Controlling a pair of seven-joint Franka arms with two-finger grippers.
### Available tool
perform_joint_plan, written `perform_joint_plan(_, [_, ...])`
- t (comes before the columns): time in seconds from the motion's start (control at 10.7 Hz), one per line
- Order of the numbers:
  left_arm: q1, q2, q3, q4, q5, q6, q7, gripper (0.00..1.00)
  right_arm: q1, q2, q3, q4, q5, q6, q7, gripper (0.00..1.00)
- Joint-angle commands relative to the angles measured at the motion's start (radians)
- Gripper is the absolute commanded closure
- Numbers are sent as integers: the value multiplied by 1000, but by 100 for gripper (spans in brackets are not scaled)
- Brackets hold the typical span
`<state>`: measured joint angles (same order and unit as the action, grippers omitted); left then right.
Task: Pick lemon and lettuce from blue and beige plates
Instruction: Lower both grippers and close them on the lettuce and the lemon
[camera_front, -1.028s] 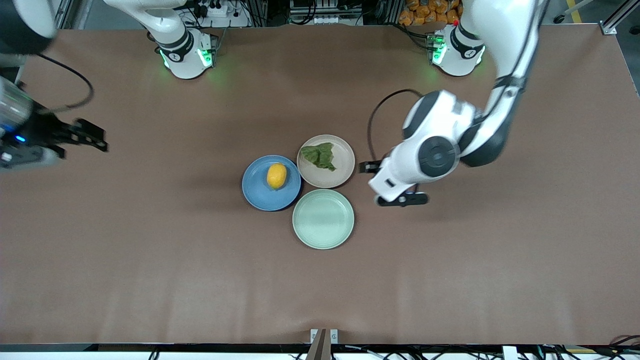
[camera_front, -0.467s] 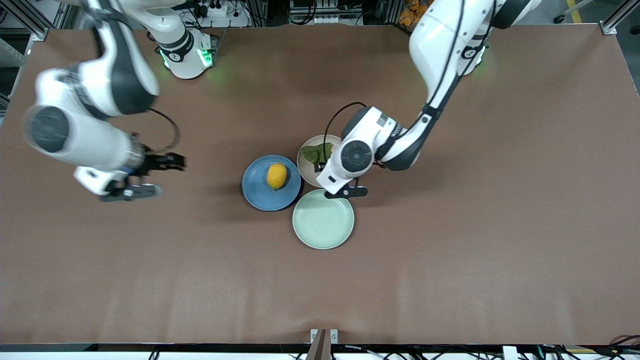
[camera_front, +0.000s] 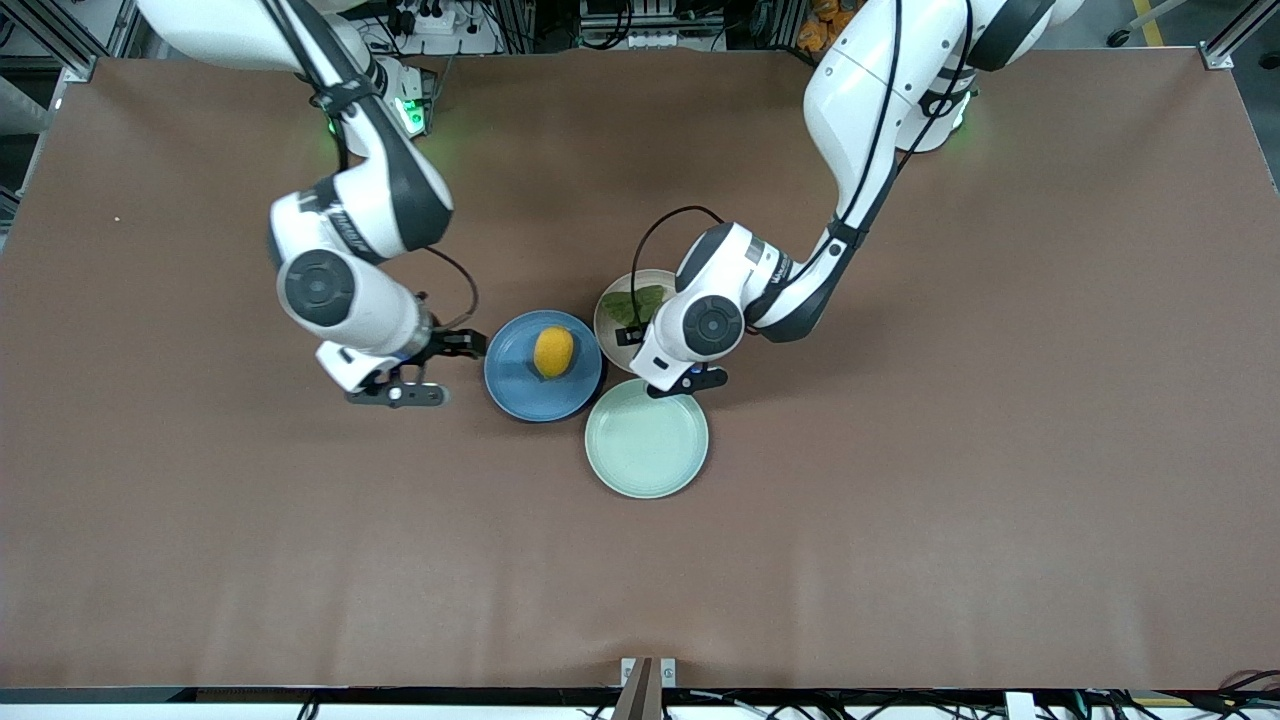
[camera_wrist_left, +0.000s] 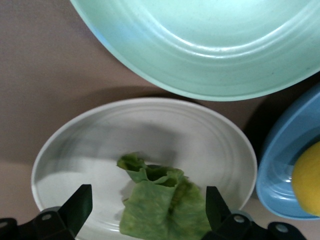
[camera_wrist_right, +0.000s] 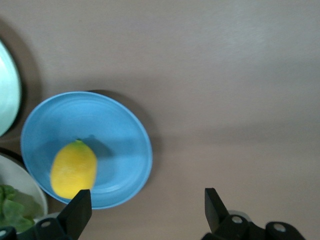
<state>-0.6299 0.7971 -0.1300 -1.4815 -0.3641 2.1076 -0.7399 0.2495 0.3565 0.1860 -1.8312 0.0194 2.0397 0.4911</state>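
Lemon (camera_front: 553, 351) and lettuce (camera_front: 633, 305) lying on blue (camera_front: 520, 385) and beige (camera_front: 607, 326) plates, brown table (camera_front: 900, 520).
Left gripper (camera_wrist_left: 145, 212) is hanging spread over the lettuce; right gripper (camera_wrist_right: 145, 212), spread, is hovering over bare table beside the blue plate.

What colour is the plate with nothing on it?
Pale mint green: the empty plate, nearest the front camera. The front view shows it best.

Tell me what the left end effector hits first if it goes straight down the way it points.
Most likely the lettuce on the beige plate: the left end effector is open with the leaf between its fingers, though its height over the leaf is unclear.
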Motion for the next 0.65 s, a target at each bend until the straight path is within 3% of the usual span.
perform_joint_plan(0.0, [-11, 22, 4, 3, -35, 47, -48, 0, 60, 33, 6, -5, 7, 75, 156, 0])
perform_joint_plan(0.37, [-24, 50, 4, -6, -30, 69, -111, 0, 123, 122, 6, -3, -6, 214, 302, 0])
perform_joint_plan(0.47, [-25, 50, 4, -6, -35, 69, -113, 5, 129, 142, 6, -5, -15, 232, 325, 0])
perform_joint_plan(0.56, [-25, 50, 4, -5, -36, 69, -113, 28, 142, 153, 6, -5, -19, 240, 340, 0])
